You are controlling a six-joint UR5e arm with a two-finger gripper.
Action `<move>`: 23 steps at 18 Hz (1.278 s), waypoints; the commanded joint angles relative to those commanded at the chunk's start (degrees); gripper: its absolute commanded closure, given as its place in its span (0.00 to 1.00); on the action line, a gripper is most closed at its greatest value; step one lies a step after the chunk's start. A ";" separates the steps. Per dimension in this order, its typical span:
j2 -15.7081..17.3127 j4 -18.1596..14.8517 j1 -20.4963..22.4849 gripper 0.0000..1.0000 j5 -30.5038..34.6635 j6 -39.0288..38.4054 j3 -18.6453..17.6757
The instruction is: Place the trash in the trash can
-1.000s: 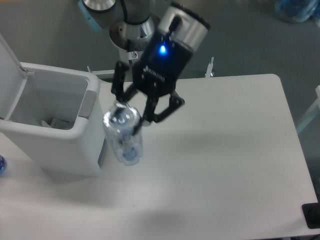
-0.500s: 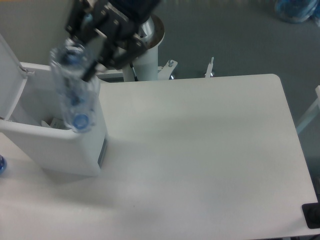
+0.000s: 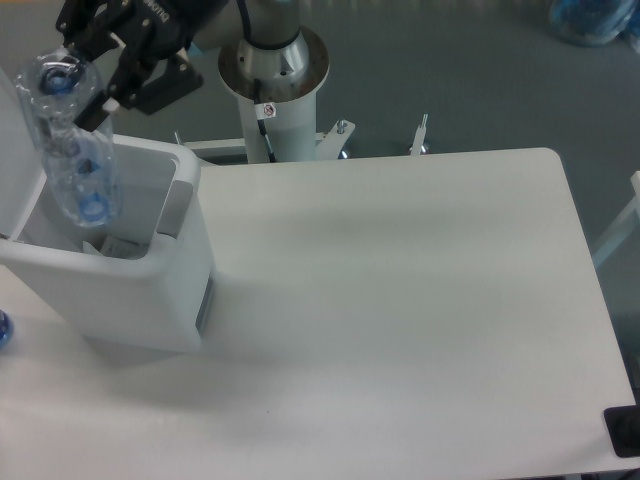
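Now the gripper [image 3: 88, 88] hangs at about ten o'clock in the view, its jaws clamped on the upper end of the crushed plastic bottle [image 3: 72, 150]. That bottle dangles nearly upright, a blue spot showing at its lower end, and it sits over the open mouth of the trash can [image 3: 130, 290], which stands on the bench [image 3: 400, 330] at roughly nine o'clock. Its lid [image 3: 22, 160] is swung up and back on the far left side. The grey panel [image 3: 174, 208] lines the rim toward three o'clock of the opening.

Something pale lies down in the bin; I would guess it is the plastic bag [image 3: 118, 246], though too little shows to be sure. If so, the bottle is the last piece, and the step in hand is the drop itself. To my eye the next move calls only for parting the jaws, perhaps after a small descent so the bottle falls clear of the rim.

Little stands in the way. The raised lid is close beside the bottle and could be brushed. A small blue object [image 3: 3, 328] peeks in at the left edge, and the robot's pedestal [image 3: 272, 75] stands at twelve o'clock beyond the bench.
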 joint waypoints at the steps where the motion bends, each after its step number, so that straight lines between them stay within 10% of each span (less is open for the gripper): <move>1: 0.00 0.00 0.00 0.51 0.17 0.09 -0.61; 5: 0.53 0.00 0.00 0.44 0.61 2.90 -3.69; 8: 1.05 0.44 0.00 0.00 1.06 3.51 -5.10; 17: 0.79 0.62 0.70 0.00 1.67 3.78 -4.58; 23: -6.05 1.76 10.88 0.00 1.58 3.69 1.56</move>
